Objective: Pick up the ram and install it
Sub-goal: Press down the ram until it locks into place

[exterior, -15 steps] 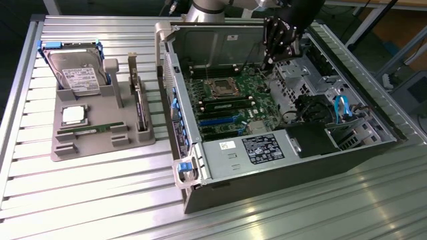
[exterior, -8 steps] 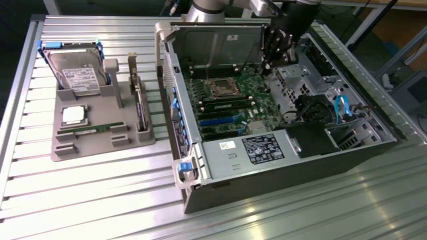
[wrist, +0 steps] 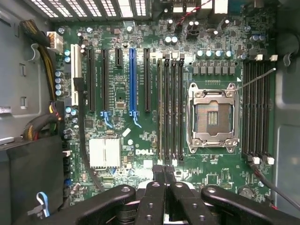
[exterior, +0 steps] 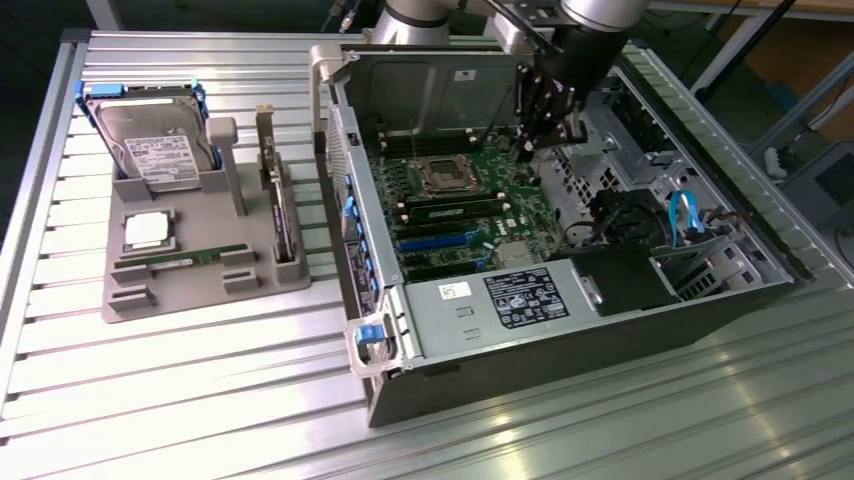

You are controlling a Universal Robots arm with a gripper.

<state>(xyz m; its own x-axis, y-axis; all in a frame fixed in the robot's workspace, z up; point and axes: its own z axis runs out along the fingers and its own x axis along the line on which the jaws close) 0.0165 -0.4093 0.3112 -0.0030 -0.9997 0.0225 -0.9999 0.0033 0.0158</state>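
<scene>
My gripper (exterior: 545, 128) hangs inside the open computer case (exterior: 694, 300), directly above the motherboard (wrist: 140, 140). In the wrist view its fingers (wrist: 164, 176) sit pressed together with no gap between them and nothing clamped. They are positioned at one end of the four memory slots (wrist: 169, 108) that run beside the empty processor socket (wrist: 212, 117). The ram (exterior: 180, 259) lies flat in a groove of the grey parts holder (exterior: 200, 290), on the table (exterior: 174, 400) outside the case, well apart from my gripper. It appears to be a thin green stick, though detail is poor. A hard drive (exterior: 154, 145) stands in the same holder.
</scene>
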